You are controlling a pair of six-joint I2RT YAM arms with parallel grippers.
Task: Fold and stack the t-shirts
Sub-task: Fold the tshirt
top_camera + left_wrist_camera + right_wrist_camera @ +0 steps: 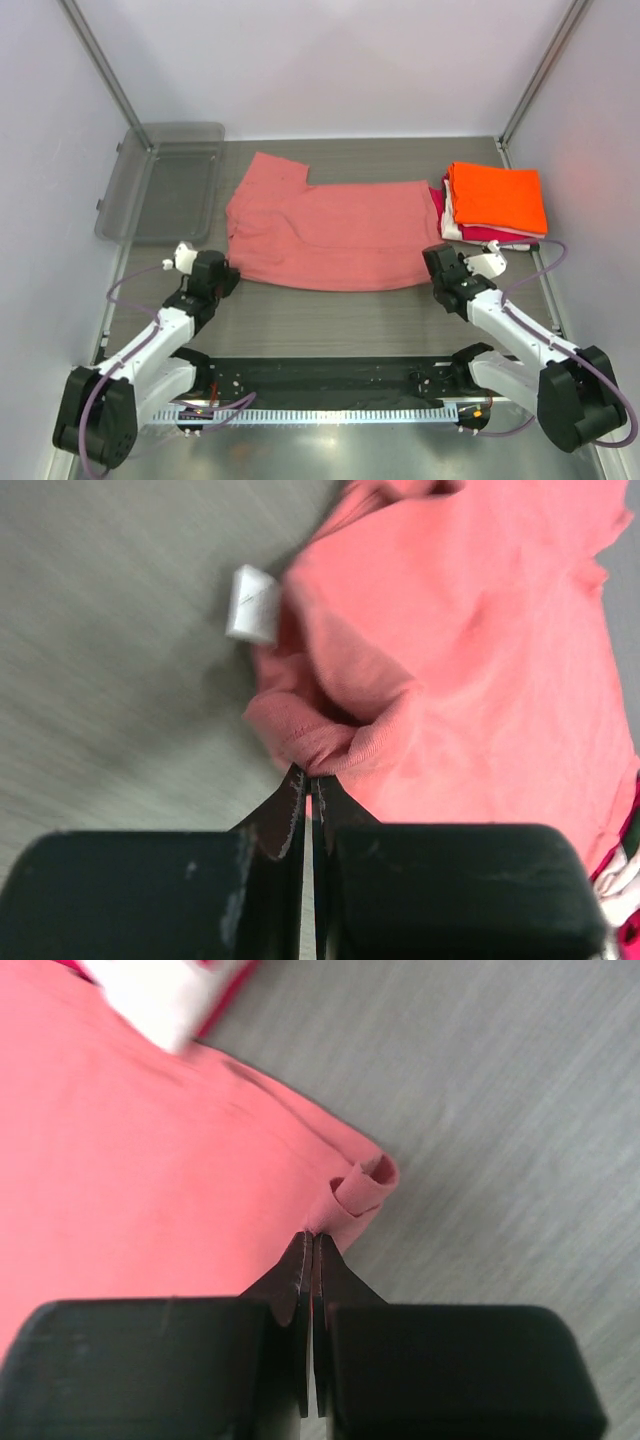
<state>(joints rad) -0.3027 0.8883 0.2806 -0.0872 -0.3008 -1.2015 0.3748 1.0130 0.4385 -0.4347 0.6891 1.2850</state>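
The salmon-pink t-shirt (320, 232) lies spread across the middle of the table, partly folded. My left gripper (226, 276) is shut on its near left corner, where the cloth bunches at the fingertips (307, 777) next to a white label (252, 604). My right gripper (436, 268) is shut on its near right corner, with a curl of hem (358, 1190) at the fingertips (311, 1240). A folded stack sits at the back right: the orange t-shirt (497, 196) on top, the white one (452, 226) and the magenta-red one (492, 235) under it.
A clear grey plastic tray (165, 180) stands at the back left against the wall. A black mat strip (330, 378) lies between the arm bases at the near edge. The enclosure walls close in on left, right and back.
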